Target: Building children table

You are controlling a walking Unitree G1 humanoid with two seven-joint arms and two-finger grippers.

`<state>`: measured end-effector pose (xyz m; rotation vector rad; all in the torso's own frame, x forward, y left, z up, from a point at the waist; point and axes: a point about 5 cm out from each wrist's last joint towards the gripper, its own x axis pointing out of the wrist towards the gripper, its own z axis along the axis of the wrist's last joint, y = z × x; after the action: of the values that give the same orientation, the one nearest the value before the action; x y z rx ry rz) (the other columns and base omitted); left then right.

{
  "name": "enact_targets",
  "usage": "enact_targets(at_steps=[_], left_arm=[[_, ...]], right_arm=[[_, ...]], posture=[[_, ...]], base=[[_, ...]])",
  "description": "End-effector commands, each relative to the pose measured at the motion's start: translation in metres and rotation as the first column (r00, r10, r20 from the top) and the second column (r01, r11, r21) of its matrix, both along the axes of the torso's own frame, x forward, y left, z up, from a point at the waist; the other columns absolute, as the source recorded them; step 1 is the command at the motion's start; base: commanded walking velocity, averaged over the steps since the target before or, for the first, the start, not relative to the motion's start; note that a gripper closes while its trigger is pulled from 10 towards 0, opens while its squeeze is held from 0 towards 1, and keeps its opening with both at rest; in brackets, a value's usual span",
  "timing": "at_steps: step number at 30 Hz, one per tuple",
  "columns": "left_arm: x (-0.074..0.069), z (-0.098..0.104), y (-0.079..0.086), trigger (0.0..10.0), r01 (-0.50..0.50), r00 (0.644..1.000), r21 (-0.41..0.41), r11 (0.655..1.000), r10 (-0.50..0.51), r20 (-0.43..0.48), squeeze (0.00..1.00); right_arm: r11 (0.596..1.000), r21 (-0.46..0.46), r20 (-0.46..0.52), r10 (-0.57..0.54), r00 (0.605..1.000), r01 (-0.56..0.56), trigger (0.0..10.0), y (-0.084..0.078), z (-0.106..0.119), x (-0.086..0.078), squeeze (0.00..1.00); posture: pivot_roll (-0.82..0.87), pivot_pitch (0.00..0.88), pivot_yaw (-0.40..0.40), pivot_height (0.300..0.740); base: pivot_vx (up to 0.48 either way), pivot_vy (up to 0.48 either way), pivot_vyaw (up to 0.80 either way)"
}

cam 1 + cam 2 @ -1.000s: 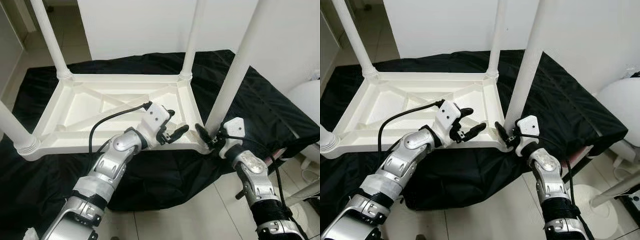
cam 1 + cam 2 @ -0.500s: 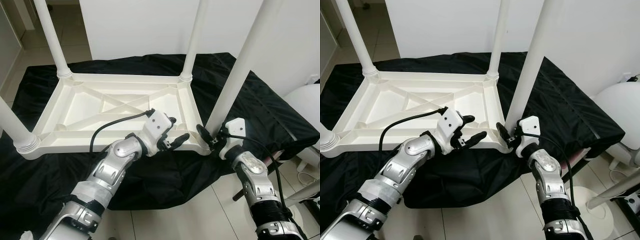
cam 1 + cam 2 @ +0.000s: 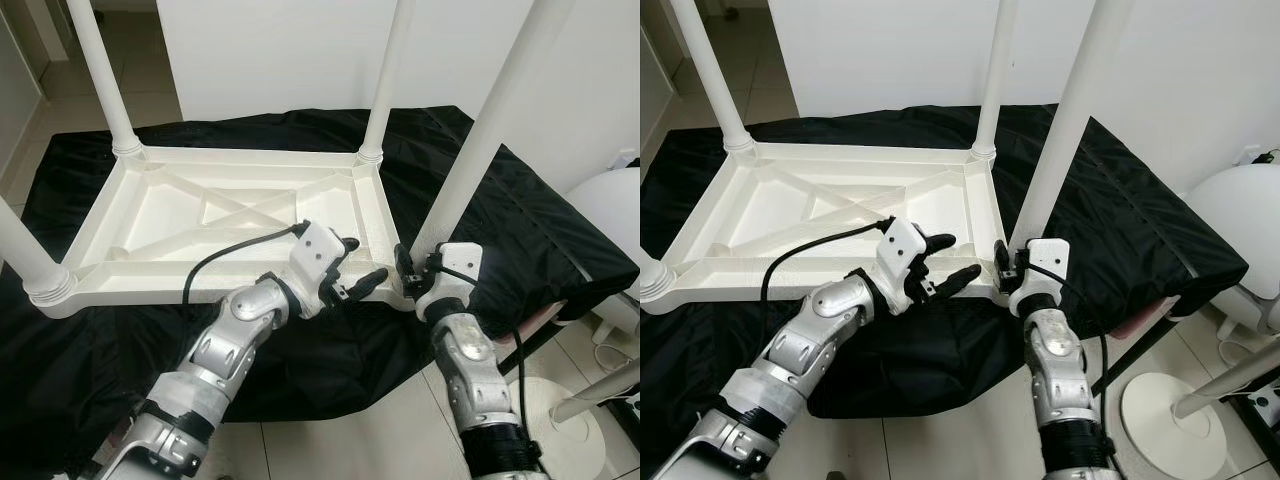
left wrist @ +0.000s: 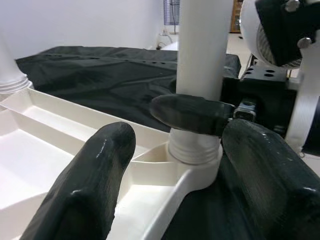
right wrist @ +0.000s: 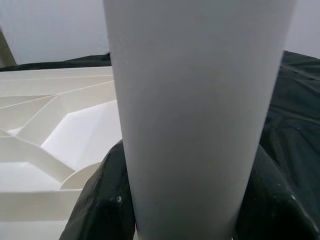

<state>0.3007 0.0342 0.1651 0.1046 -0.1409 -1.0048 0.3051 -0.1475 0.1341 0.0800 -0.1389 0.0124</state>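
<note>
The white children's table (image 3: 150,210) lies upside down on a black cloth (image 3: 560,230), its legs pointing up. My right gripper (image 3: 410,268) is at the base of the near right leg (image 3: 470,160), shut on it, with a finger (image 5: 100,200) pressed against each side of the leg (image 5: 195,100). My left gripper (image 3: 362,260) hovers open over the table's near rim, just left of that corner. Its fingers (image 4: 90,185) face the leg's threaded socket (image 4: 195,150), and the right gripper's finger (image 4: 192,112) lies across the leg.
Three more legs stand at the far left (image 3: 100,70), far right (image 3: 385,80) and near left (image 3: 25,250). A white rounded object (image 3: 610,200) and a round white base (image 3: 560,410) on the tiled floor sit at the right. A white wall rises behind.
My right arm has swung in leftward and its gripper has closed around the base of the near right leg. The left gripper has drifted slightly toward that corner, still open.
</note>
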Motion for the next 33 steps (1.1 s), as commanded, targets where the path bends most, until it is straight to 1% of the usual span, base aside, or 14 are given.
enact_targets(at_steps=[1,5,8,9,10,18,21,22,23,24,26,30,32,33], left_arm=[[-0.005,-0.004,-0.003,10.0,0.087,0.996,0.023,0.996,-0.086,-0.018,0.0],[-0.007,-0.011,-0.003,10.0,0.061,0.998,0.042,0.997,-0.06,-0.036,0.0],[-0.008,-0.012,0.001,10.0,0.053,0.998,0.063,0.997,-0.052,-0.027,0.0],[-0.007,-0.012,0.003,10.0,0.05,0.999,0.07,0.996,-0.048,-0.021,0.0],[-0.007,-0.011,0.004,10.0,0.05,0.999,0.072,0.996,-0.049,-0.02,0.0],[-0.007,-0.008,0.006,10.0,0.061,0.998,0.072,0.996,-0.061,-0.006,0.0],[-0.011,-0.008,0.006,10.0,0.109,0.994,0.091,0.99,-0.109,0.001,0.0],[-0.012,-0.008,0.006,10.0,0.129,0.992,0.099,0.987,-0.13,-0.003,0.0],[-0.012,-0.008,0.006,10.0,0.129,0.992,0.099,0.987,-0.13,-0.003,0.0],[-0.014,-0.009,0.007,10.0,0.153,0.988,0.103,0.983,-0.152,-0.018,0.0],[-0.018,-0.012,0.008,10.0,0.183,0.983,0.121,0.976,-0.179,-0.041,0.0],[-0.02,-0.014,0.009,10.0,0.192,0.981,0.135,0.972,-0.188,-0.046,0.0],[-0.027,-0.018,0.008,10.0,0.234,0.972,0.171,0.957,-0.226,-0.063,0.0],[-0.027,-0.018,0.008,10.0,0.234,0.972,0.171,0.957,-0.226,-0.063,0.0]], right_arm=[[0.994,0.056,-0.053,-0.092,0.994,0.095,10.0,-0.003,-0.008,-0.002,0.0],[0.97,0.116,-0.092,-0.202,0.975,0.212,10.0,0.007,-0.008,-0.003,0.0],[0.972,0.122,-0.091,-0.192,0.977,0.202,10.0,0.008,-0.007,-0.006,0.0],[0.973,0.12,-0.088,-0.185,0.979,0.195,10.0,0.006,-0.006,-0.008,0.21],[0.974,0.135,-0.082,-0.173,0.982,0.183,10.0,0.004,-0.006,-0.01,1.0],[0.985,0.132,-0.048,-0.107,0.993,0.112,10.0,-0.001,0.0,-0.014,1.0],[0.997,0.071,-0.04,-0.025,0.999,0.028,10.0,-0.008,0.002,-0.012,1.0],[0.999,0.036,-0.033,0.01,0.999,-0.009,10.0,-0.011,0.004,-0.012,0.61],[0.999,0.036,-0.033,0.01,0.999,-0.009,10.0,-0.011,0.004,-0.012,0.61],[0.998,-0.002,-0.022,0.056,0.998,-0.057,10.0,-0.015,0.006,-0.012,0.0],[0.992,-0.043,-0.017,0.122,0.992,-0.123,10.0,-0.019,0.007,-0.012,0.0],[0.987,-0.053,-0.014,0.154,0.988,-0.154,10.0,-0.02,0.008,-0.012,0.0],[0.952,-0.127,-0.019,0.278,0.96,-0.278,10.0,-0.022,0.008,-0.011,0.0],[0.952,-0.127,-0.019,0.278,0.96,-0.278,10.0,-0.022,0.008,-0.011,0.0]], posture=[[-0.1,0.0,-0.01,0.74],[-0.12,0.0,0.018,0.74],[-0.12,0.0,0.025,0.74],[-0.12,0.0,0.025,0.74],[-0.12,0.0,0.024,0.74],[-0.11,0.0,0.022,0.74],[-0.11,0.0,0.009,0.74],[-0.11,0.0,0.007,0.74],[-0.11,0.0,0.007,0.74],[-0.11,0.0,0.004,0.74],[-0.1,0.0,0.0,0.74],[-0.1,0.0,0.0,0.74],[-0.09,0.0,0.0,0.74],[-0.09,0.0,0.0,0.74]], base=[[0.0,0.0,0.0],[0.0,0.0,0.0],[0.0,0.0,0.0],[0.0,0.0,0.0],[0.0,0.0,0.0],[0.0,0.0,0.0],[0.0,0.0,0.0],[0.0,0.0,0.0],[0.0,0.0,0.0],[0.0,0.0,0.0],[0.0,0.0,0.0],[0.0,0.0,0.0],[0.0,0.0,0.0],[0.0,0.0,0.0]])
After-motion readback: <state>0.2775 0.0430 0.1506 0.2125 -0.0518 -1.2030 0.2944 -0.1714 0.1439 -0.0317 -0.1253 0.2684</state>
